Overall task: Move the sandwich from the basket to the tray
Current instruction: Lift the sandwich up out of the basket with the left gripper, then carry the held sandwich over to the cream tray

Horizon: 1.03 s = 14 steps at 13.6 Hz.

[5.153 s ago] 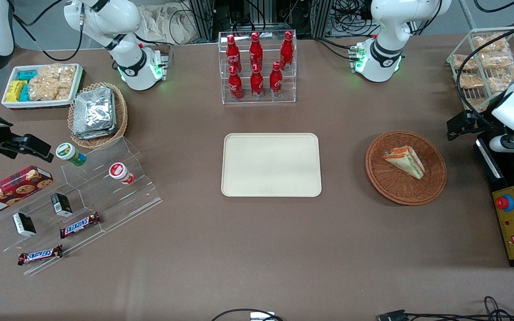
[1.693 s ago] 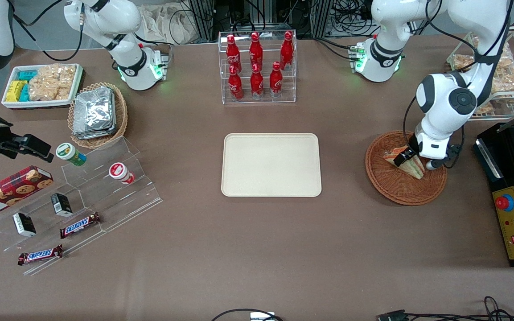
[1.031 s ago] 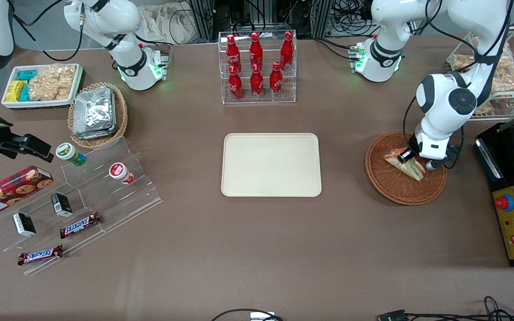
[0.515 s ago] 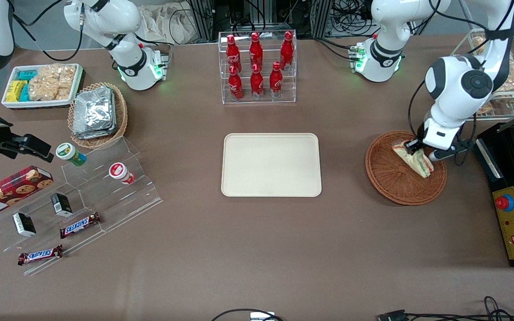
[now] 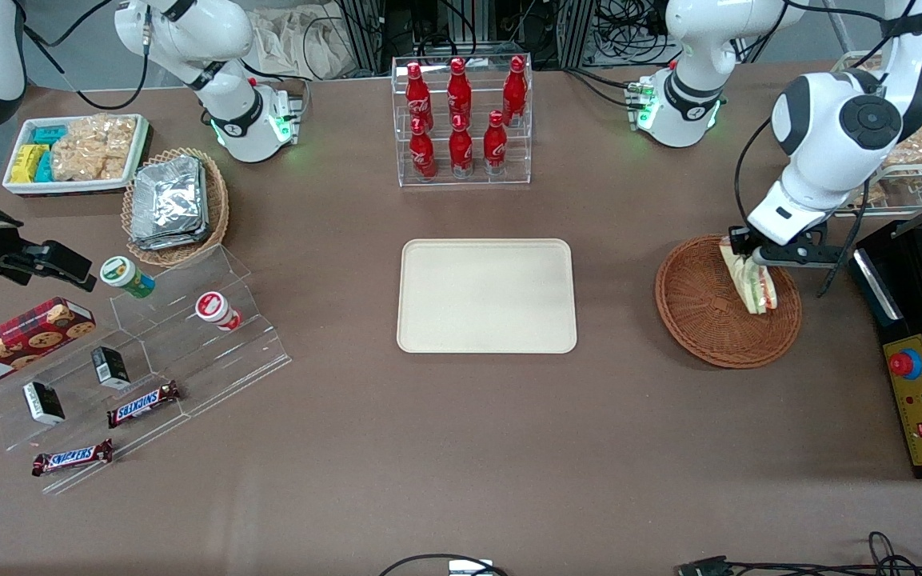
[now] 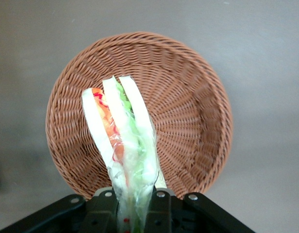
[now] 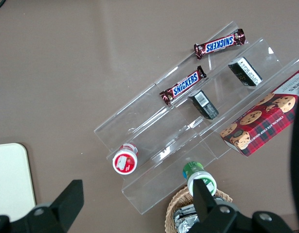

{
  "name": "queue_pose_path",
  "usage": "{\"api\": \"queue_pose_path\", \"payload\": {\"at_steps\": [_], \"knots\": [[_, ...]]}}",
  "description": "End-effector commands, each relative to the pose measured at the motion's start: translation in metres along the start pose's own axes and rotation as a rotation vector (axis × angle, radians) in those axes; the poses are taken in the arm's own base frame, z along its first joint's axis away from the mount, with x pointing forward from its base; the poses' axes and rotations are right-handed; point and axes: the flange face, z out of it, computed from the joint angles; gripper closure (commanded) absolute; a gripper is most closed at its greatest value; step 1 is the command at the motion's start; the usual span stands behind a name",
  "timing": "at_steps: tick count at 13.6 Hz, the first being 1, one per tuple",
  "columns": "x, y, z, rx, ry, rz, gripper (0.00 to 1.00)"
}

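Note:
My left gripper is shut on the sandwich, a wrapped white-bread wedge that hangs down from the fingers above the brown wicker basket. The wrist view looks straight down the sandwich, with red and green filling between the bread slices, and the basket lies below it with nothing inside. The gripper pinches the wrap at the wedge's upper end. The cream-beige tray lies flat at the table's middle, toward the parked arm from the basket, with nothing on it.
A clear rack of red bottles stands farther from the camera than the tray. A black control box and a wire rack of snack bags sit at the working arm's end. Clear steps with snacks and a foil-packet basket lie toward the parked arm's end.
The gripper came down onto the sandwich in the basket, shut on it, and has lifted it; the wedge now hangs upright above the basket instead of lying flat.

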Motion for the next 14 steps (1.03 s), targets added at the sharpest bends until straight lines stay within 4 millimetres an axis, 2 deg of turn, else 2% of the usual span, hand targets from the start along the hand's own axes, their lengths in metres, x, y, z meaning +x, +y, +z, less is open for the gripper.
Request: {"api": "queue_pose_path", "payload": {"at_steps": [1,5,6,8,12,14], "knots": [[0.001,0.024,-0.032,0.033,0.028,0.101,0.91],[0.002,0.090,-0.043,0.026,0.055,0.136,0.91],[0.006,0.115,-0.050,0.004,0.069,0.153,0.91],[0.006,0.153,-0.054,-0.043,0.078,0.133,0.91],[0.012,0.225,-0.051,-0.077,0.067,0.120,0.91],[0.023,0.258,-0.038,-0.119,0.032,0.126,0.91]]}}
